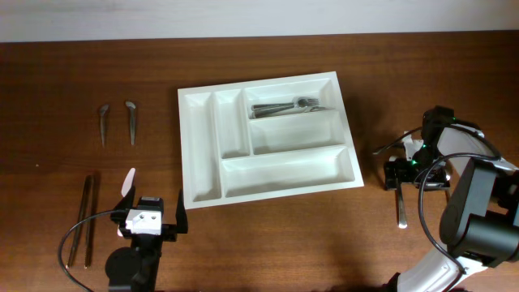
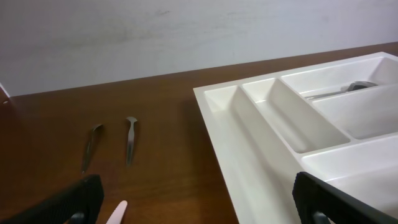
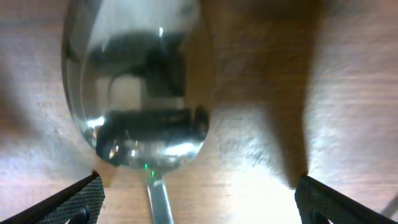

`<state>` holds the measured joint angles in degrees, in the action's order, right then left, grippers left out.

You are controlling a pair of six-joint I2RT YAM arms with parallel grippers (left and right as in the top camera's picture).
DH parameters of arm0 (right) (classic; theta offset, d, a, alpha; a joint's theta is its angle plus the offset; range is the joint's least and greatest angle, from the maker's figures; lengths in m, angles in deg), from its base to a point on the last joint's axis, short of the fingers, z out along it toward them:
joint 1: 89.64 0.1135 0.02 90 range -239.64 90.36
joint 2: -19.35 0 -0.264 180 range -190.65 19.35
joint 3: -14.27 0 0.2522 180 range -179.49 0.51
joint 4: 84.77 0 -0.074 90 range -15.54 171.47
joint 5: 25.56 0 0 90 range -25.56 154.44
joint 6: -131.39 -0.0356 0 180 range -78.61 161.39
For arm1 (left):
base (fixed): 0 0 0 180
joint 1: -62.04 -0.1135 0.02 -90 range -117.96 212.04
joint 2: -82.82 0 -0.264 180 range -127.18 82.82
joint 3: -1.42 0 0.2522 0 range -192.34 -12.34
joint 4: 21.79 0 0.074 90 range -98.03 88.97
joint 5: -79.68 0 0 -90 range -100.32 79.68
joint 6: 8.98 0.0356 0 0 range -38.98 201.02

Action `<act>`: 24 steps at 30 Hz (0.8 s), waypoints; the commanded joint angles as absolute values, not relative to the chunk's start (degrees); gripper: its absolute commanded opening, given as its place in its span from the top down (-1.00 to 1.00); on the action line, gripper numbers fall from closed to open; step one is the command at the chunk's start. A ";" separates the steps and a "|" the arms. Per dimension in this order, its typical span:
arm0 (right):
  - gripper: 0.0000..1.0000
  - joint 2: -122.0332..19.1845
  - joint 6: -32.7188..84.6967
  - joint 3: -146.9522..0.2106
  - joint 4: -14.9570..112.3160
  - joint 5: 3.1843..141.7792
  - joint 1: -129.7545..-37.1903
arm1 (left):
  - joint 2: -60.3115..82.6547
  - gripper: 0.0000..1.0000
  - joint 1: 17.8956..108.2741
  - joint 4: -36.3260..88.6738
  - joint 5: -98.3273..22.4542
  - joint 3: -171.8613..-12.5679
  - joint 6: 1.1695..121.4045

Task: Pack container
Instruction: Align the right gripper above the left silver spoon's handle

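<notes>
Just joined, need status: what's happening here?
Cutlery is going into the white tray; some metal pieces already lie in one long compartment. The right gripper hangs open, close over a spoon on the table, not gripping it. The left gripper is open and empty beside the tray's near corner.

Top-down view of a brown wooden table (image 1: 268,243). A large white container (image 1: 199,154) with 5 compartments lies in the middle, slightly turned. Several metal utensils (image 1: 288,106) lie together in its far long compartment. Well to its left lie 2 small metal spoons (image 1: 130,120). Nearer are 2 thin dark sticks (image 1: 86,219) and a small white piece (image 1: 128,181). The left gripper (image 1: 151,207) rests at the near edge, jaws spread wide and empty. On the right, the right gripper (image 1: 415,172) points down over a metal handle (image 1: 401,211).
</notes>
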<state>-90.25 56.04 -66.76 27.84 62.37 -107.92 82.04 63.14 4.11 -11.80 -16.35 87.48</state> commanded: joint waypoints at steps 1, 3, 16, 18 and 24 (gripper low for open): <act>-0.97 -87.24 51.69 -65.91 29.63 61.65 -107.70 | 82.46 -0.98 62.88 3.91 -12.01 -15.96 88.40; -0.97 -84.29 49.83 -65.91 29.85 60.97 -107.66 | 82.46 -0.98 62.88 3.91 -12.01 -15.96 88.40; -0.97 -68.57 52.02 -58.63 33.46 62.83 -106.11 | 82.46 -0.98 62.88 3.91 -12.01 -15.96 88.40; -0.97 -69.07 52.41 -58.56 33.54 62.79 -106.11 | 82.46 -0.98 62.88 3.91 -12.01 -15.96 88.40; -0.97 -70.80 66.75 -58.54 34.18 67.86 -106.11 | 82.46 -0.98 62.88 3.89 -12.01 -15.96 88.40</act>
